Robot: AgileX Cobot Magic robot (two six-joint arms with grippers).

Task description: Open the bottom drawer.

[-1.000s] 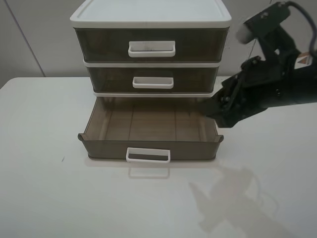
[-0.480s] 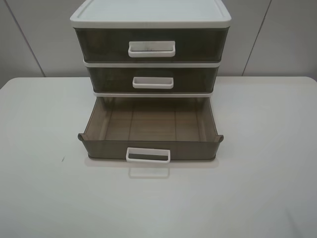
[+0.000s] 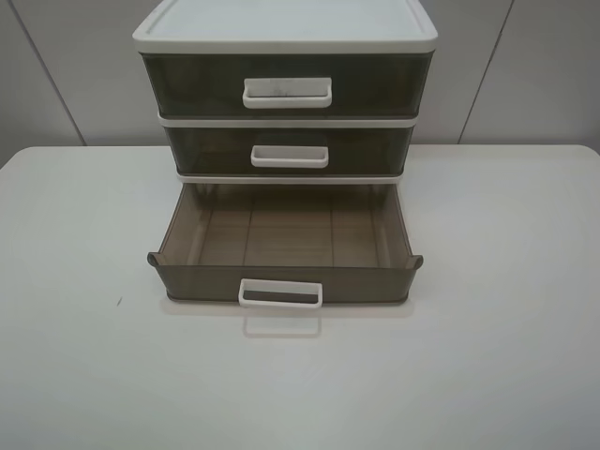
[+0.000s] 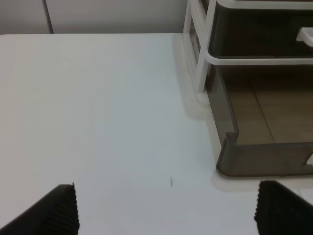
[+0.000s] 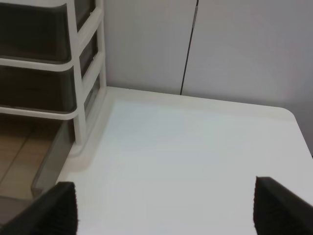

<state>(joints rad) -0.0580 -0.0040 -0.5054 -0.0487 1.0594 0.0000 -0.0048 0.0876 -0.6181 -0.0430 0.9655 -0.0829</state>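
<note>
The bottom drawer [image 3: 281,244] of a three-drawer unit stands pulled out toward the table's front, smoky brown with a ribbed floor and a white loop handle [image 3: 280,294]. It is empty. The middle drawer [image 3: 289,150] and the top drawer [image 3: 286,86] are pushed in. No arm shows in the exterior view. In the left wrist view my left gripper [image 4: 166,210] is open, off the drawer's left front corner [image 4: 230,156]. In the right wrist view my right gripper [image 5: 164,205] is open over bare table right of the unit [image 5: 73,73].
The white table [image 3: 487,356] surrounds the drawer unit. A pale panelled wall [image 3: 525,66] stands behind it. A small dark mark [image 3: 119,301] lies on the table left of the drawer.
One second ago the right arm hung over the drawer's right rear corner. It has withdrawn out of the exterior view. The drawer has not moved.
</note>
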